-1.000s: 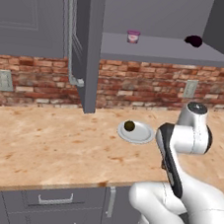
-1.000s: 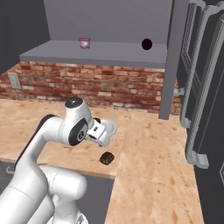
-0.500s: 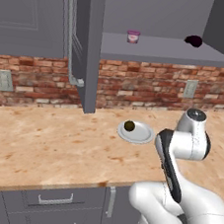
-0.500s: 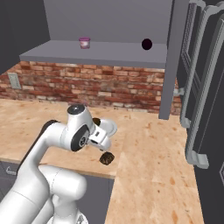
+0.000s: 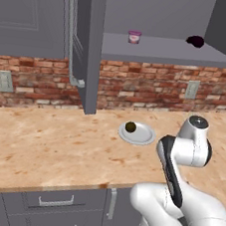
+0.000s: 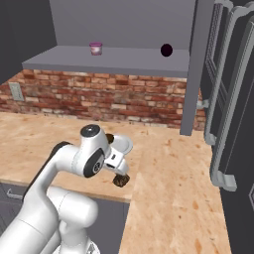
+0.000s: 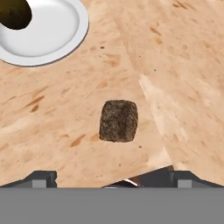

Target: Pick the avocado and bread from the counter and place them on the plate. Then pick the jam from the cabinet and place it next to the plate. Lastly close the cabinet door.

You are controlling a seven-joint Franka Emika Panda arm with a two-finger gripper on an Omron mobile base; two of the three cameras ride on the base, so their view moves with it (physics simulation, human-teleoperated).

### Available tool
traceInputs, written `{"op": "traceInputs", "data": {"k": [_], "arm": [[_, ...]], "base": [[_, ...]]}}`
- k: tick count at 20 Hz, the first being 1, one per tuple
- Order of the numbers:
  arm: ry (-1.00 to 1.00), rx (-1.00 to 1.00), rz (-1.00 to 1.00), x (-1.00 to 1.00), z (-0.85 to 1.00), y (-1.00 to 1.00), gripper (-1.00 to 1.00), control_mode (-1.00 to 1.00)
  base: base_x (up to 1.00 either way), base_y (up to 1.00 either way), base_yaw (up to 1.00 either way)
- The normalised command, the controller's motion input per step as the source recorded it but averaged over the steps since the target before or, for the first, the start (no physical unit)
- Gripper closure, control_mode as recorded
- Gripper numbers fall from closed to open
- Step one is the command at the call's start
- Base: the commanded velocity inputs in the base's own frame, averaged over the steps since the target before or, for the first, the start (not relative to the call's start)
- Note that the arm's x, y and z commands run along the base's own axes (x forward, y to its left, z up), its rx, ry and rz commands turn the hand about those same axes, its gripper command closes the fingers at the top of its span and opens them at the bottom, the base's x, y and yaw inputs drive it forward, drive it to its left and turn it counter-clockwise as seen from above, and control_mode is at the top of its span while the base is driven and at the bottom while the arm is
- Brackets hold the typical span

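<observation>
The bread (image 7: 118,120), a mottled dark brown lump, lies on the beige counter (image 7: 183,65) close to its front edge, also seen as bread (image 6: 120,181). My gripper (image 7: 113,178) hangs just above it, open, with the fingertips (image 7: 41,177) spread wide and nothing between them. The gripper (image 6: 119,173) sits directly over the lump. The olive-green avocado (image 5: 130,126) rests on the pale plate (image 5: 142,137), a short way beyond the bread; plate (image 7: 52,35) and avocado (image 7: 15,13) are at the upper left. The pink jam (image 5: 134,36) stands on the cabinet shelf (image 5: 167,51). The cabinet door (image 5: 88,47) is open.
A black-maroon lump (image 5: 195,41) lies on the shelf right of the jam. The brick wall (image 5: 153,85) carries outlets. The open door juts over the counter left of the plate. Further tall dark doors (image 6: 225,109) with bar handles stand at the right.
The arm has bent lower and the hand has come down closer over the bread. Bread, plate and avocado have not moved.
</observation>
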Motion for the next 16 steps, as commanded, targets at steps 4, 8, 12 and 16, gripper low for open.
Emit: {"op": "traceInputs", "data": {"k": [4, 8, 12, 16], "arm": [[0.0, 0.0, 0.03, 0.09, -0.19, -0.11, -1.0, -1.0], [0.0, 0.01, 0.02, 0.07, -0.14, -0.12, -1.0, -1.0], [0.0, 0.0, 0.0, 0.15, -0.11, -0.06, -1.0, -1.0], [0.0, 0.0, 0.0, 0.2, -0.12, -0.01, -1.0, -1.0]], "base": [[0.0, 0.0, 0.0], [0.0, 0.0, 0.0], [0.0, 0.0, 0.0], [0.0, 0.0, 0.0]]}}
